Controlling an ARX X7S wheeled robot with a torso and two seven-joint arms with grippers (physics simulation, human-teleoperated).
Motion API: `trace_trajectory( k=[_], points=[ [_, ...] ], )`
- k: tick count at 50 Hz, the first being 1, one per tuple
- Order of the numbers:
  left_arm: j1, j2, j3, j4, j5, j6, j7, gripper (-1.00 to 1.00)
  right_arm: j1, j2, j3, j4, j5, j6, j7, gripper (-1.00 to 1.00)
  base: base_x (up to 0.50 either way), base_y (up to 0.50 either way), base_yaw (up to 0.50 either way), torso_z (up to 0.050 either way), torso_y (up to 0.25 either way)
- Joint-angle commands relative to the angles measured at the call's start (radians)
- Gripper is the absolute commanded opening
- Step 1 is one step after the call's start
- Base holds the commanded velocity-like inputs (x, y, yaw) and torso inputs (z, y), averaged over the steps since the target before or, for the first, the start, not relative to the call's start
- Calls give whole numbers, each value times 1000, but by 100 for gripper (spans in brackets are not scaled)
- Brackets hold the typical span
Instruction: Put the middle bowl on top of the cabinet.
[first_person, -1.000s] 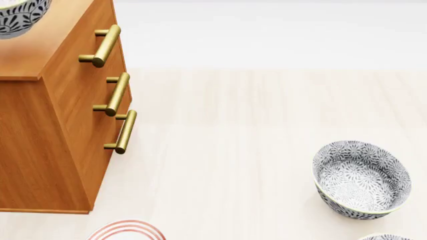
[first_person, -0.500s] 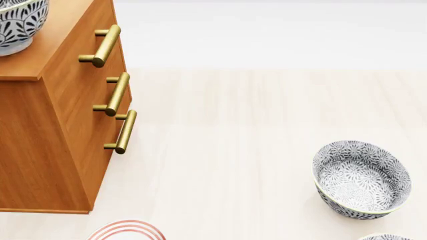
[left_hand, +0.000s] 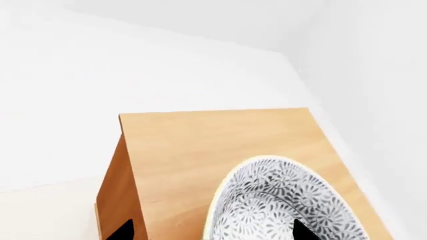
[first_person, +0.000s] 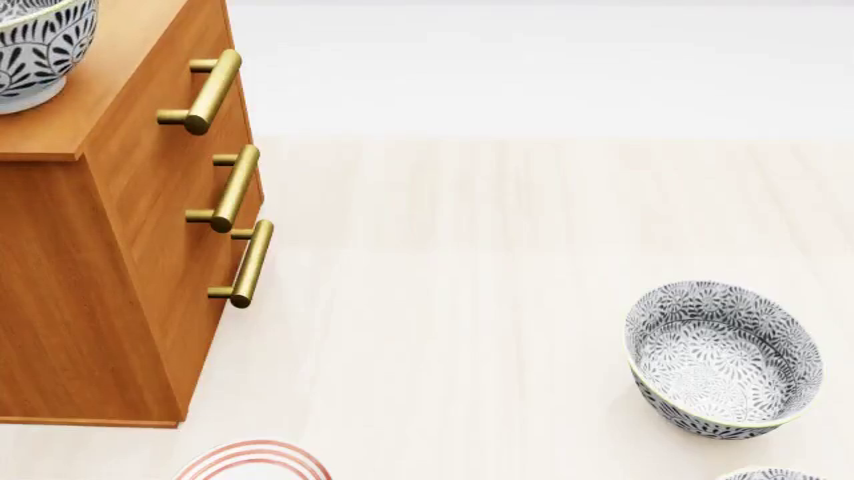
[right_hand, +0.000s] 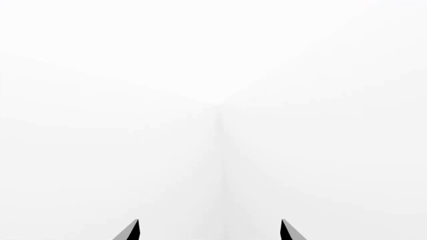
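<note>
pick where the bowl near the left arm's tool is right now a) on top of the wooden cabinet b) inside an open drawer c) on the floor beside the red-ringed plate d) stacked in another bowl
a: the head view shows the patterned bowl resting on the top surface of the cabinet, and the left wrist view shows the same bowl sitting on that wooden top, with all three drawers closed.

No readable text, label or number shows, as far as visible.
</note>
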Motion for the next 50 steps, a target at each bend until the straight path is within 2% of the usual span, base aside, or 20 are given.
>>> trace_trajectory(
  k=[1,17,22,26,45,50],
  points=[
    [-108,-114,74,387,164,224,48,100,-6,-1,7,0,3,-11,-2,100,0,0,0,0,0],
    [-243,-211,223,752,469,484,-131,100,6,11,-5,0,0,6,2,100,0,0,0,0,0],
    [-280,-230,269,851,639,556,-224,100,8,15,-7,0,0,9,4,100,0,0,0,0,0],
    [-278,-232,262,864,747,547,-247,100,9,17,-9,0,-3,9,6,100,0,0,0,0,0],
    [-194,-229,237,934,1194,741,-170,100,-5,15,-4,0,-5,-9,7,100,0,0,0,0,0],
    [-174,-243,239,968,1288,751,-211,100,-12,6,3,0,-2,-19,1,100,0,0,0,0,0]
  ],
)
